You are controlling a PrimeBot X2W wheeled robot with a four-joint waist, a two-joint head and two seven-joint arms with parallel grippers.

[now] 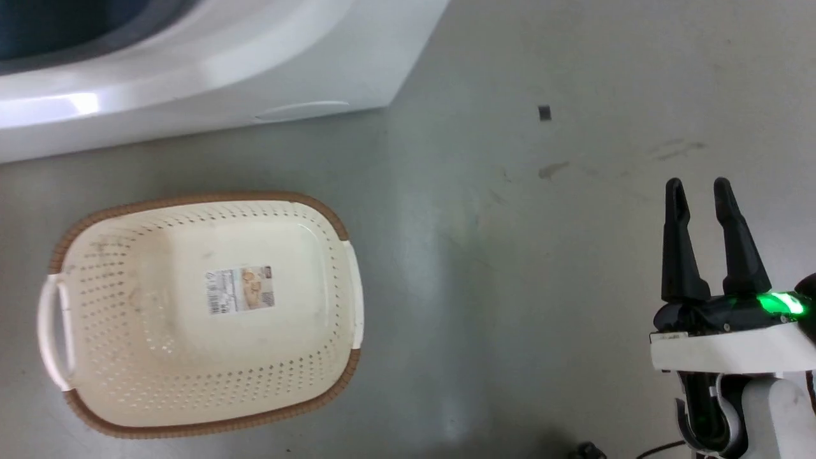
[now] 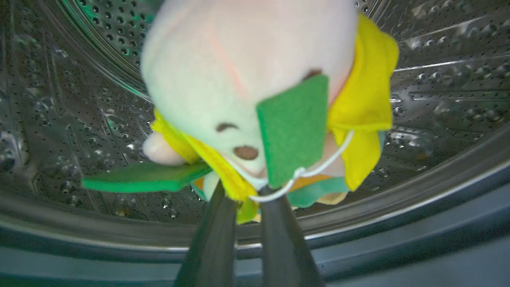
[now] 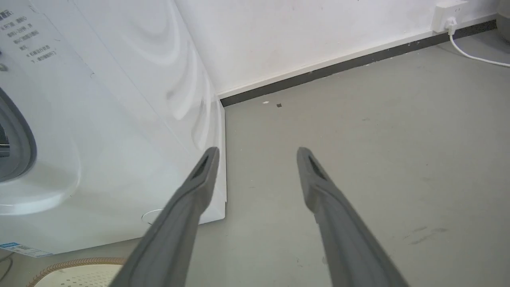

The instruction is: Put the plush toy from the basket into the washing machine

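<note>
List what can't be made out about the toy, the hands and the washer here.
- Left wrist view: the plush toy covers the fingertips of the left hand, hiding the grip.
- Head view: the top edge cuts off the washing machine; the label in the basket is too small to read.
- Right wrist view: the bottom edge cuts off most of the basket.

The toy (image 2: 239, 79) is blurred, its top cut off by the upper edge, and it hides the left hand's (image 2: 245, 195) fingertips. The basket's (image 1: 204, 199) label (image 1: 240, 290) is too small to read.
</note>
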